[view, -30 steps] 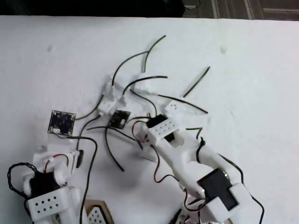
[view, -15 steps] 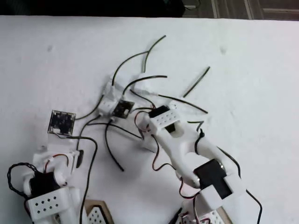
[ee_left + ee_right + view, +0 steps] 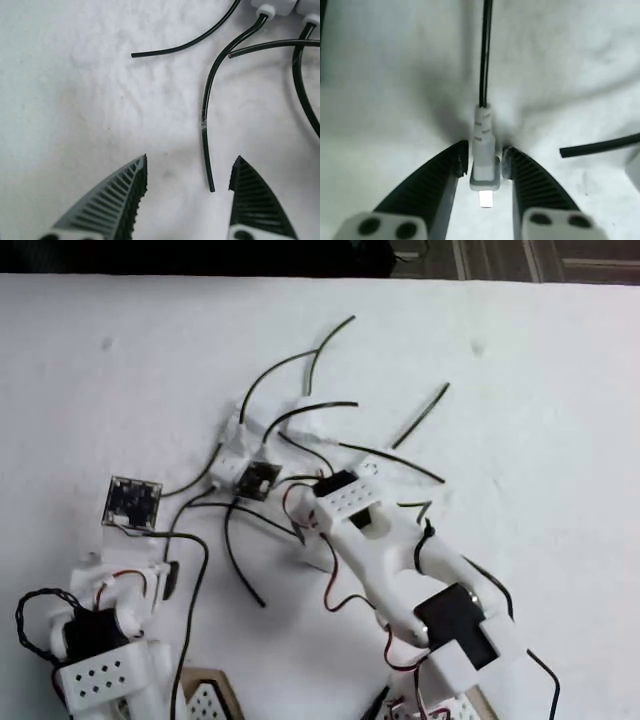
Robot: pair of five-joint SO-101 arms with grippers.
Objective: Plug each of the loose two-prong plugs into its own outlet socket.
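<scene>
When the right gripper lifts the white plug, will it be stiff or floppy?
The white plug looks small and moulded: probably stiff and light. Its thin black cord likely flops and trails. Smooth sides may slip.

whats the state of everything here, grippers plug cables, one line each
left gripper: open, holding nothing
right gripper: shut on the white plug
white plug: gripped by its sides, prong end free, in no socket
black cable: lying loose on the table, ungripped
</scene>
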